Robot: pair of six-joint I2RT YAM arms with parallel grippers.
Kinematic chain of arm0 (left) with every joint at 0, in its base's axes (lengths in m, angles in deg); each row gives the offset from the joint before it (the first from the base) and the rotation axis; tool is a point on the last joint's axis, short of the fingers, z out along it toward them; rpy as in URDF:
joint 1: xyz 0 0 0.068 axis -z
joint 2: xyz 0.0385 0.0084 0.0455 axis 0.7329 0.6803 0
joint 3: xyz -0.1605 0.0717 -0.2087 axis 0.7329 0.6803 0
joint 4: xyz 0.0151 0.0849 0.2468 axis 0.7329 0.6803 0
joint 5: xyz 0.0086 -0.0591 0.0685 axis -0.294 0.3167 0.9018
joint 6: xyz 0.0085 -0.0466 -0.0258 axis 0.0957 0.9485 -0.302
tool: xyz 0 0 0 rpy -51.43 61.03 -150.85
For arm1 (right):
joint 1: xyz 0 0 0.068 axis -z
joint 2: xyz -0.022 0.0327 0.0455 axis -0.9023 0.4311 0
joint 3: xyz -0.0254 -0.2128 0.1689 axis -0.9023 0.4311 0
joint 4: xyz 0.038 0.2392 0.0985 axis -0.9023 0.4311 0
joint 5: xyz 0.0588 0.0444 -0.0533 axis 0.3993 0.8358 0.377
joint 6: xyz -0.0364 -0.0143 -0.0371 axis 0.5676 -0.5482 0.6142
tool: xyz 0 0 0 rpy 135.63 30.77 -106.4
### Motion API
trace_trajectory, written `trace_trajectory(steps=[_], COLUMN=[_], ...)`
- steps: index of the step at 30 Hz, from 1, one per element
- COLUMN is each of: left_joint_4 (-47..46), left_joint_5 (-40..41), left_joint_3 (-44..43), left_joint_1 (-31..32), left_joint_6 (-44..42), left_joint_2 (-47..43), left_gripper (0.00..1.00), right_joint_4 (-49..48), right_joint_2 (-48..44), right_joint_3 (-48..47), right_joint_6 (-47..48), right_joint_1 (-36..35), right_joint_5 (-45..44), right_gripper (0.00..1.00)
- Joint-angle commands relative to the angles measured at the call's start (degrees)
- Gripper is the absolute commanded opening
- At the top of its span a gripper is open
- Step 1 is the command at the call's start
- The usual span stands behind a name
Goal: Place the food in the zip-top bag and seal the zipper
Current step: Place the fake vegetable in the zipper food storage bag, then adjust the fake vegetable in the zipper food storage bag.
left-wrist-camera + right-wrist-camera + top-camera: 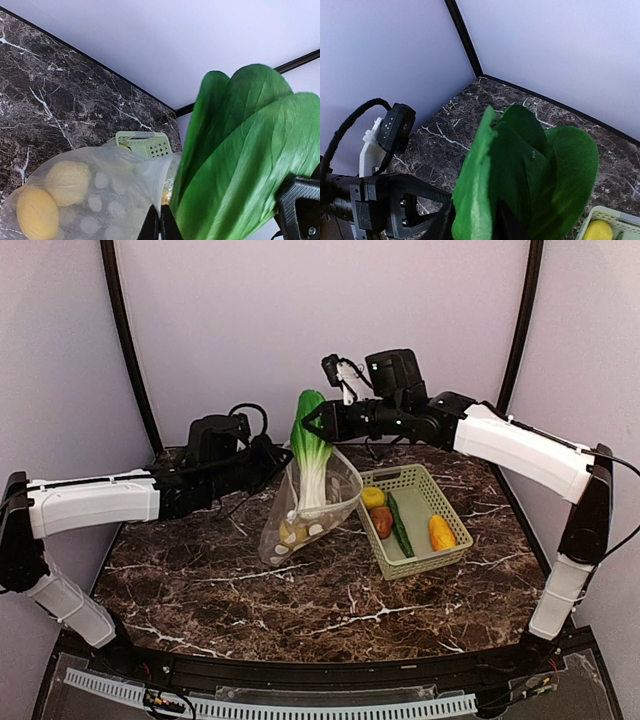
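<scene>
1. My left fingers are clenched on the mouth edge of the zip-top bag, and the pouch hangs below them. The cabbage has its leaves between my right fingers, but I can't tell if they're gripping.
2. Risk: the tall cabbage tips out, or its leaves stop the mouth sealing.
3. No readable writing anywhere.

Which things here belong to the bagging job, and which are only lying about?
For the job:
- zip-top bag
- cabbage
- pale pieces in the bag
- yellow piece, brown piece, green piece and orange piece in the light green basket

Only lying about:
- the light green basket itself
- marble table
</scene>
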Motion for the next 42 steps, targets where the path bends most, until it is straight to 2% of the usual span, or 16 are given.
trace_trajectory(steps=[1, 3, 5, 9, 12, 16, 17, 22, 26, 30, 36, 38, 42], left_joint_4=[-3.3, -3.3, -3.5, -3.8, -3.9, -4.3, -4.5, -5.3, -5.5, -5.3, -5.0, -5.0, -4.6], left_joint_5=[3.7, 4.3, 4.4, 4.1, 3.8, 2.8, 2.1, -0.3, -1.0, -1.3, -2.4, -2.9, -4.5], left_joint_3=[2.1, 3.0, 3.9, 5.7, 6.4, 6.9, 6.8, 6.3, 6.4, 6.4, 6.1, 6.2, 6.3], left_joint_1=[-0.8, -1.1, -1.7, -2.5, -2.7, -2.8, -2.8, -2.8, -2.9, -2.9, -2.9, -2.9, -2.9], left_joint_6=[1.2, 1.0, 0.8, -0.5, -2.1, -3.4, -3.8, -5.2, -5.8, -6.1, -6.6, -6.6, -6.9], left_joint_2=[-4.0, -4.7, -5.2, -6.4, -7.0, -7.2, -7.1, -7.0, -7.4, -8.1, -8.1, -7.9, -7.5], left_gripper=[0.01, 0.01, 0.01, 0.01, 0.01, 0.01, 0.01, 0.01, 0.01, 0.01, 0.01, 0.01, 0.01], right_joint_4=[0.7, 1.6, 2.7, 5.0, 4.5, 4.4, 5.9, 11.7, 13.8, 15.6, 16.5, 17.0, 20.4], right_joint_2=[-0.8, -1.7, -2.8, -5.5, -7.3, -6.8, -6.1, -0.5, 2.8, 4.9, 4.6, 4.3, 1.8], right_joint_3=[2.3, 2.2, 1.8, 2.5, 4.9, 7.5, 7.2, 7.3, 8.6, 9.0, 10.4, 9.9, 6.8], right_joint_6=[-1.4, 0.8, 3.9, 8.2, 9.7, 13.9, 14.8, 16.4, 16.1, 16.3, 19.0, 19.8, 28.0], right_joint_1=[-0.4, 0.0, 1.2, 6.8, 11.3, 14.2, 14.2, 14.2, 14.1, 13.7, 12.2, 11.6, 8.8], right_joint_5=[3.0, 7.2, 13.2, 20.6, 21.8, 27.7, 28.2, 33.1, 34.5, 37.1, 39.6, 36.5, 31.4], right_gripper=[0.55, 0.83, 0.98, 0.99, 0.99, 0.99, 0.98, 0.72, 0.6, 0.56, 0.63, 0.56, 0.5])
